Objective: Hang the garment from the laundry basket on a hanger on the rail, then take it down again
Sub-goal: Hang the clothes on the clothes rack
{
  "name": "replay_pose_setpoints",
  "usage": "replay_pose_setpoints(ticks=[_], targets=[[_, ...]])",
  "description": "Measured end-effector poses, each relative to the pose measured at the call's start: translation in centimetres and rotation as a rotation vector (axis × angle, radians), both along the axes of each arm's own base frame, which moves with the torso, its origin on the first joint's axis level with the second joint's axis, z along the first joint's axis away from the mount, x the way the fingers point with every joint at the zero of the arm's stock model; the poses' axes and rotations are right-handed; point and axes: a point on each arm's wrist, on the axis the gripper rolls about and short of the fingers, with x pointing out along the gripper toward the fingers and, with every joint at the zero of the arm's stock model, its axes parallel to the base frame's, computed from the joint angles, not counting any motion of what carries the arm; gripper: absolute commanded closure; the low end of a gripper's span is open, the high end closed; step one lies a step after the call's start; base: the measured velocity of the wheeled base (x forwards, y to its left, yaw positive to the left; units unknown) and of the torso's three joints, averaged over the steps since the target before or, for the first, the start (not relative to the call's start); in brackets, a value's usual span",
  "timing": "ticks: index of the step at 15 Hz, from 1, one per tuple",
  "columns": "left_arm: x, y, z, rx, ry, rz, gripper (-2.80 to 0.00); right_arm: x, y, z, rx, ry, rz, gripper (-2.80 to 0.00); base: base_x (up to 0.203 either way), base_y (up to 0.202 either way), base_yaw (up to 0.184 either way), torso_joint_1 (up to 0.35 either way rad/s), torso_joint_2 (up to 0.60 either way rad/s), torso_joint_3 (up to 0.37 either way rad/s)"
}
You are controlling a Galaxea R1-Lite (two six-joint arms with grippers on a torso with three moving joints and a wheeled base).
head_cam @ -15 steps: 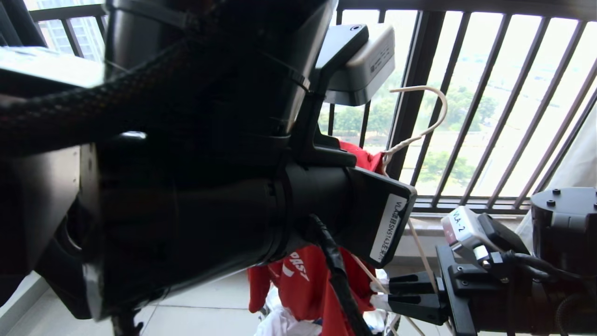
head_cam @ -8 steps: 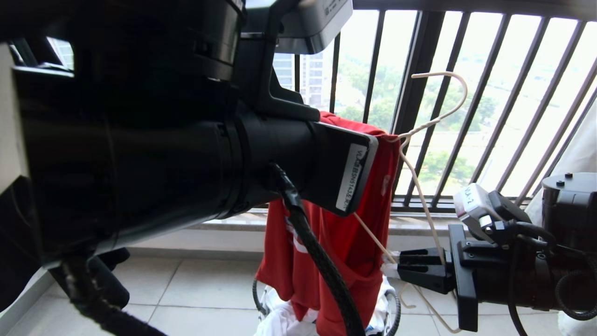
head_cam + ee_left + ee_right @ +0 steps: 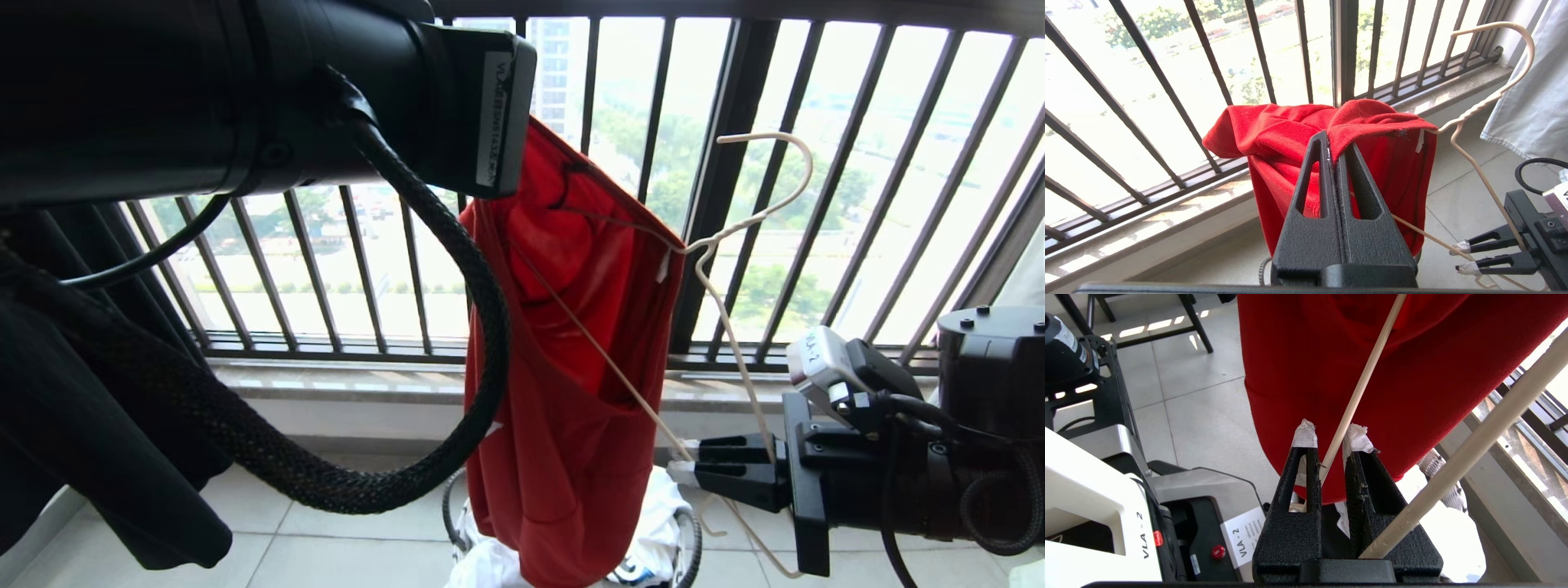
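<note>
We record the left gripper (image 3: 1333, 153) raised high before the dark barred railing (image 3: 735, 163), jaws pinched tight on a fold of the red T-shirt (image 3: 571, 392). The shirt hangs above the round woven-rim laundry basket (image 3: 690, 531). The right gripper (image 3: 678, 469), low at right, clamps one arm of the thin whitish wire hanger (image 3: 739, 237), which is threaded into the shirt.

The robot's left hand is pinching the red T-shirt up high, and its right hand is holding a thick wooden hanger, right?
Almost. The left hand does pinch the red T-shirt up high, but the right hand holds a thin whitish wire hanger with a twisted neck, not a thick wooden one. The head view shows this best.
</note>
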Motion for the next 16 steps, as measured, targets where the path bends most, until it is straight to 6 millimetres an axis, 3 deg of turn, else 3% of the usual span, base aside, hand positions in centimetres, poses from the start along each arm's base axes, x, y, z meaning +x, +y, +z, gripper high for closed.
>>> replay_pose_setpoints(ticks=[4,8,16], targets=[[1.4,1.5,0.5,0.090,-0.066,0.133,0.00,-0.1,0.0,-0.4,-0.020,-0.009,0.011,0.00,0.000,0.000,0.000,0.000,0.00,0.000],[1.7,1.8,0.5,0.092,-0.068,0.148,0.00,-0.1,0.0,-0.4,-0.020,-0.008,0.012,0.00,0.000,0.000,0.000,0.000,0.00,0.000],[-0.5,-1.6,-3.0,0.155,0.022,-0.008,0.00,-0.2,0.0,-0.5,-0.021,-0.008,0.014,0.00,0.000,0.000,0.000,0.000,0.00,0.000]])
